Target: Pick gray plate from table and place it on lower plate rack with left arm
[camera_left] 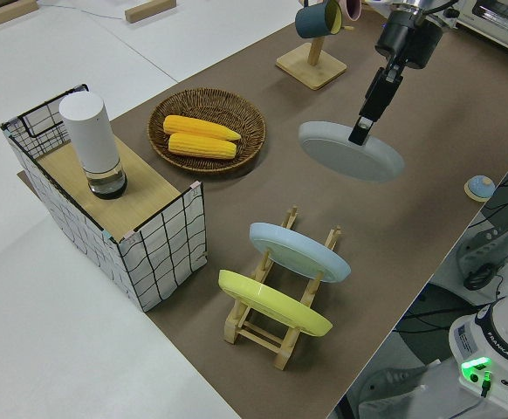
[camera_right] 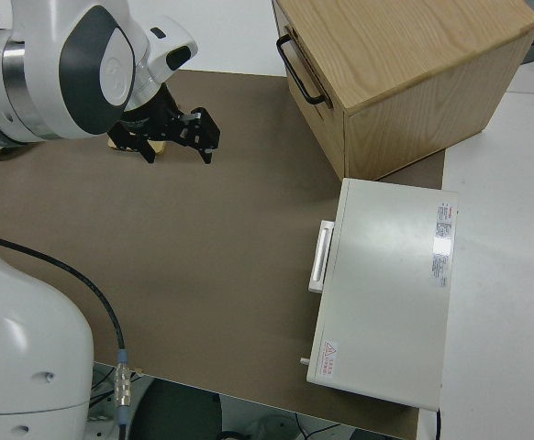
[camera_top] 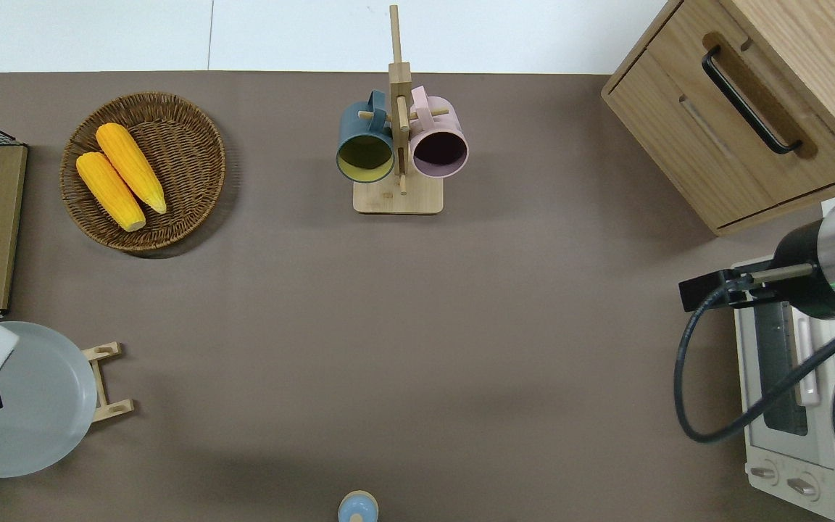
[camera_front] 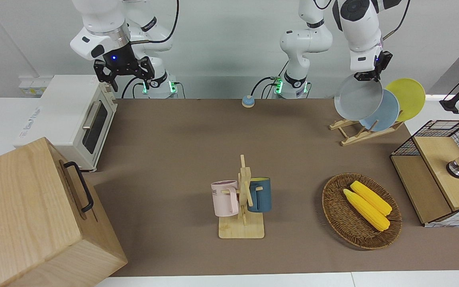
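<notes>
My left gripper [camera_front: 367, 77] is shut on the rim of the gray plate [camera_front: 357, 98] and holds it tilted in the air. In the overhead view the gray plate [camera_top: 35, 402] is over the lower plate rack [camera_top: 106, 382], whose bare end sticks out toward the right arm's end of the table. The rack [camera_front: 367, 134] holds a sky-blue plate [camera_front: 388, 114] and a yellow plate [camera_front: 411, 95] on edge. The left side view shows the gripper [camera_left: 357, 133], the gray plate [camera_left: 352, 151] and the rack [camera_left: 263, 332]. My right gripper [camera_front: 122, 74] is parked and open.
A wicker basket [camera_front: 335, 211] with two corn cobs lies farther from the robots than the rack. A wire shelf box [camera_front: 440, 167] stands at the left arm's end of the table. A mug stand [camera_front: 242, 199], a wooden cabinet [camera_front: 34, 215] and a toaster oven [camera_front: 74, 115] stand elsewhere.
</notes>
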You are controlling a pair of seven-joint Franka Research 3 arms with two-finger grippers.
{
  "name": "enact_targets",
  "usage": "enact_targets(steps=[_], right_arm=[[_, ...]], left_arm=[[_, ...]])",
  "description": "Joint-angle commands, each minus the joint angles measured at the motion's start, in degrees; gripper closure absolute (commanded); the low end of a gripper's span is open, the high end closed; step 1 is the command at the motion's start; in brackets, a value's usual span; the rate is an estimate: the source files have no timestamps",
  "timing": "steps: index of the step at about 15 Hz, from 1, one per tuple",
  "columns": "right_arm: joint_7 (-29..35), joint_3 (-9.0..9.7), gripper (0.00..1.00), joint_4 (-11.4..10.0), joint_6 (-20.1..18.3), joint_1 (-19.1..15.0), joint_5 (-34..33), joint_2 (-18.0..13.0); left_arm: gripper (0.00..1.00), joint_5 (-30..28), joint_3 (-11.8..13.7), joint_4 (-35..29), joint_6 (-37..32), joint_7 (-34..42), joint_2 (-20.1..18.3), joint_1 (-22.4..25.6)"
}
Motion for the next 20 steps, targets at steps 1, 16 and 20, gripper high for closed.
enact_targets(steps=[1, 16, 20], right_arm=[[-0.1, 0.32, 0.011, 0.3, -0.7, -0.6, 0.6, -0.1], [-0.1, 0.32, 0.011, 0.3, -0.7, -0.6, 0.6, -0.1], [-0.1, 0.32, 0.013, 0.3, -0.7, -0.6, 0.6, -0.1]], left_arm=[[1.00, 3.3, -0.5, -3.3, 1.2, -4.8, -0.4, 0.1], [1.00, 13.1, 0.3, -13.6, 10.2, -16.8, -0.8, 0.2], [1.00, 15.3, -0.4, -14.5, 10.1, -20.5, -0.7, 0.1]])
